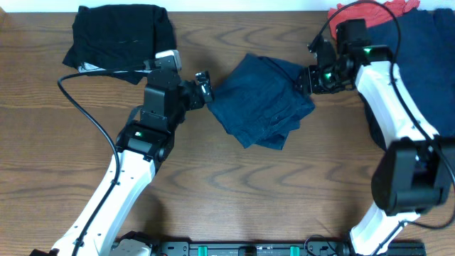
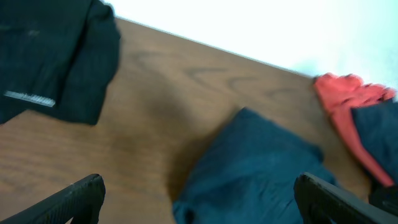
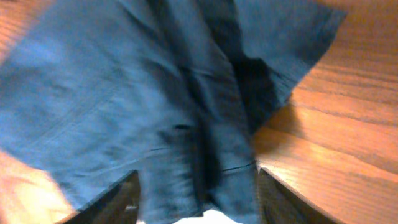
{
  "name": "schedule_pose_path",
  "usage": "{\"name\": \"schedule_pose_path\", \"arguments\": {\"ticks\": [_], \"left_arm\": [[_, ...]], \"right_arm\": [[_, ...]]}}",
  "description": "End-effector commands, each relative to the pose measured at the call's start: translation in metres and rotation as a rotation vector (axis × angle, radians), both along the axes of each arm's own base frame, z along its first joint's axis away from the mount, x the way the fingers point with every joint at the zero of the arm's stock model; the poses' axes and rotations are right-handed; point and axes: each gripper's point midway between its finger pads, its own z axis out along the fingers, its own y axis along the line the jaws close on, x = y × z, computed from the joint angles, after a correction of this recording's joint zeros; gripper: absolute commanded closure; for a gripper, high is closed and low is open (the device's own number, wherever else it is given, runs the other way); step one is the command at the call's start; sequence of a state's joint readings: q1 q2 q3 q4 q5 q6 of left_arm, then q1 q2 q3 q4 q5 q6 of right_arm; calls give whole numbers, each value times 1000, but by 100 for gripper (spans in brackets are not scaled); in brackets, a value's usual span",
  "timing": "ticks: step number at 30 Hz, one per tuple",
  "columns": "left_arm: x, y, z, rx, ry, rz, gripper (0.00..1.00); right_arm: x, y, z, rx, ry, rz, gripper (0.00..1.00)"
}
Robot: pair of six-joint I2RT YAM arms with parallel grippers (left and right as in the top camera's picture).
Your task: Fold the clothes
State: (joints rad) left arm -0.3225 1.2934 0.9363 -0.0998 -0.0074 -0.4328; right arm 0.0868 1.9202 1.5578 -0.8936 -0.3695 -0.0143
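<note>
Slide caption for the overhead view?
Left gripper and right gripper flank a folded navy garment on the wooden table; a black garment lies top left, coral and navy clothes top right.

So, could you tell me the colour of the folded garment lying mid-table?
The folded cloth garment is plain navy blue, seen best in the overhead view.

No word, number or brand mark can be read in any of the three views. The only candidate is a small pale label-like strip (image 2: 28, 98) lying on the folded black cloth garment (image 2: 62, 50) - and it is too blurred to show whether it carries any print
</note>
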Motion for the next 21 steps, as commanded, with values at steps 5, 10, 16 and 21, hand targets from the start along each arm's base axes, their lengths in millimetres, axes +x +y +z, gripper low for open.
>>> {"name": "schedule_pose_path", "arguments": {"ticks": [5, 10, 16, 21], "left_arm": [[0, 3, 1, 59, -4, -24, 2], [0, 3, 1, 65, -4, -27, 2], [0, 3, 0, 66, -1, -27, 2], [-1, 3, -1, 67, 2, -27, 2]], "right_arm": [[-5, -4, -55, -51, 89, 93, 27], [-11, 5, -76, 3, 143, 129, 58], [-2, 7, -62, 13, 83, 145, 98], [24, 4, -34, 6, -54, 157, 99]]}}
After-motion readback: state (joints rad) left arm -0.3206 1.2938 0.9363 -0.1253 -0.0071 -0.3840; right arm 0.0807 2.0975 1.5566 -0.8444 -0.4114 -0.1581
